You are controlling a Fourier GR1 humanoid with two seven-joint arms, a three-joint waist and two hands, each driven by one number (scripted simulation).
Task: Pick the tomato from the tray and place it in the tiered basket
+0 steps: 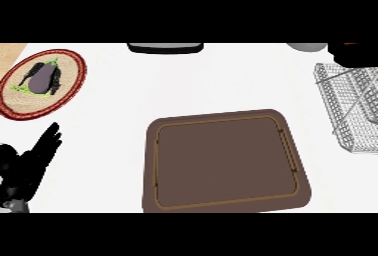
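One brown tray [225, 162] lies flat on the white table [199, 80], a little right of the middle; its inner floor is bare, with a thin lighter line running round inside the rim and a slim handle bar along its right side. One round woven plate [70, 87] with a red rim sits at the far left, and on it lies one dark purple eggplant [43, 79] with a few green leaves beside it. One wire basket [351, 112] stands at the right edge, cut off by the frame; its grid walls show, but what lies inside cannot be told. Along the far edge there are three partly cut-off things — a dark, flat object with a pale top [165, 48], a grey rounded object [306, 46] and the black right hand in the corner with a speck of red on it.

Two hands show — the left hand [26, 167], at the lower left edge, fingers straight and pointing up toward the plate; it holds nothing and touches neither plate nor tray. The right hand is partly in view. Only a speck of the tomato can be seen, at the right hand: not on the tray, not in the visible part of the basket.
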